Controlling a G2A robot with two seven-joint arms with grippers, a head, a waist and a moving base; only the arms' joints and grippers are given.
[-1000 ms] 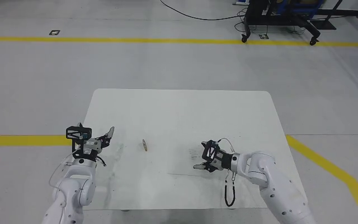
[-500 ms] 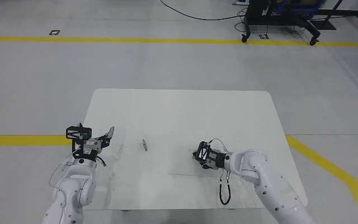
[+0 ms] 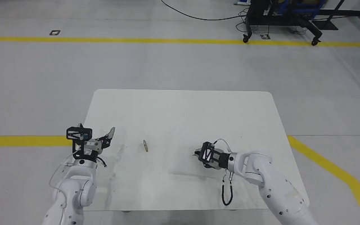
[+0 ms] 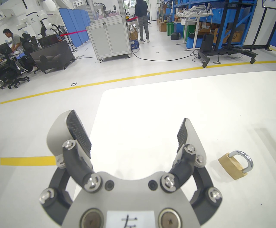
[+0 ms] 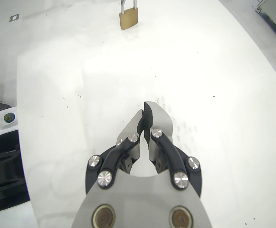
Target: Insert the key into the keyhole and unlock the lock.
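A brass padlock (image 3: 145, 146) with a silver shackle stands upright on the white table (image 3: 225, 112), left of centre. It stands a short way ahead of my left gripper (image 4: 129, 123) and to one side of it, seen there as the padlock (image 4: 235, 165). The left gripper (image 3: 108, 135) hangs over the table's left edge, open and holding nothing. My right gripper (image 3: 199, 153) is low over the table right of centre, pointing toward the padlock (image 5: 128, 18). In its own wrist view the right gripper (image 5: 145, 110) is shut, pads pressed together; I cannot make out anything between them.
Bare table surface (image 5: 194, 64) separates the right gripper from the padlock. Yellow floor lines (image 3: 169, 40) run beyond the table. A wheeled black stand (image 3: 281, 22) is on the floor far behind.
The right gripper went from open to shut and shifted slightly left toward the padlock. The left arm and the padlock have stayed where they were.
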